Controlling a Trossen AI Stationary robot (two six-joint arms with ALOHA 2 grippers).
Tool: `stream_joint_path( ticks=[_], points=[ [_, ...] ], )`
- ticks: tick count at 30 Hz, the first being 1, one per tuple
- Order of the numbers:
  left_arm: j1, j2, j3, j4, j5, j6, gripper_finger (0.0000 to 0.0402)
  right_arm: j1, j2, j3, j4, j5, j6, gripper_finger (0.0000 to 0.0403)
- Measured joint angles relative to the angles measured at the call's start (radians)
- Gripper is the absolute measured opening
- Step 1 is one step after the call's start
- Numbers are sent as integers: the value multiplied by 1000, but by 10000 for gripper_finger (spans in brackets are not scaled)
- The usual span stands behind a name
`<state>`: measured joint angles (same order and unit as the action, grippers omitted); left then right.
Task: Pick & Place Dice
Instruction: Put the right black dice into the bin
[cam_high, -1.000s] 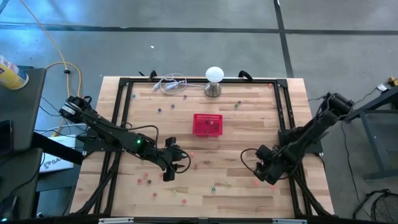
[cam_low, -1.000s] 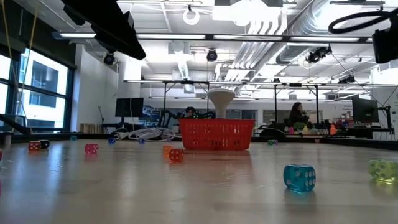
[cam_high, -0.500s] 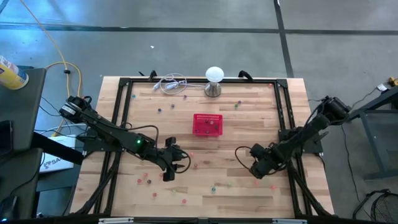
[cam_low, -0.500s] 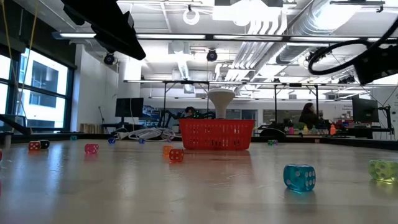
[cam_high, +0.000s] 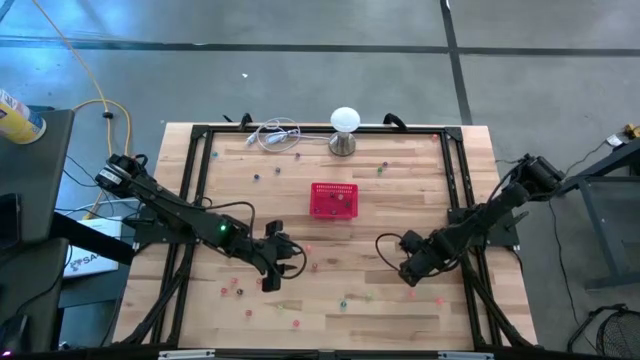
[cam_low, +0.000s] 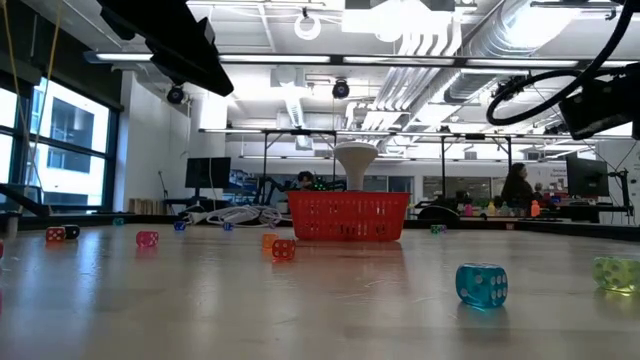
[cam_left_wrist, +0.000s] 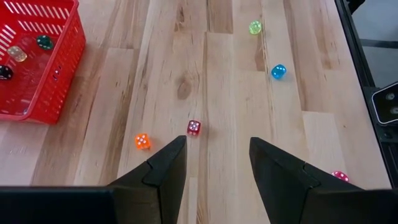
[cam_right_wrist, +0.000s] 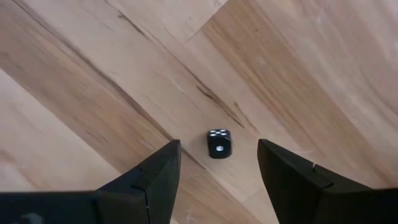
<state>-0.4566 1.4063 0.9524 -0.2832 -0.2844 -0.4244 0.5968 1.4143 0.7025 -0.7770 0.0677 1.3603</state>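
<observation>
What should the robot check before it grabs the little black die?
1. Right gripper open: ok, its fingers stand apart.
2. Black die lined up between the fingers: ok in the right wrist view.
3. Nothing else near the die: ok, only bare table around it.
4. Die not touched yet: ok, a gap shows on both sides.
5. Basket ready to take dice: ok, upright with room.
6. Left gripper out of the way: ok, open, far across the table.

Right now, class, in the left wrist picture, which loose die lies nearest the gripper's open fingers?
The red die, just ahead of the left gripper. The orange die sits off to one side; the blue die and green die lie farther away.
</observation>
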Motion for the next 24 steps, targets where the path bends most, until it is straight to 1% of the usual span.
stream_joint_path(
  ticks=[6,10,16,21,24],
  points=[
    [-7,0,0,0,0,-1,169,0,0,-8,8,-1,-3,203],
    [-7,0,0,0,0,-2,169,0,0,-43,44,-26,-4,203],
    [-7,0,0,0,0,-2,169,1,-2,-89,115,-22,-4,203],
    [-7,0,0,0,0,-2,169,1,-2,-92,114,-2,-45,203],
    [-7,0,0,0,0,-2,169,-3,-2,-93,113,-4,-46,196]
  ],
)
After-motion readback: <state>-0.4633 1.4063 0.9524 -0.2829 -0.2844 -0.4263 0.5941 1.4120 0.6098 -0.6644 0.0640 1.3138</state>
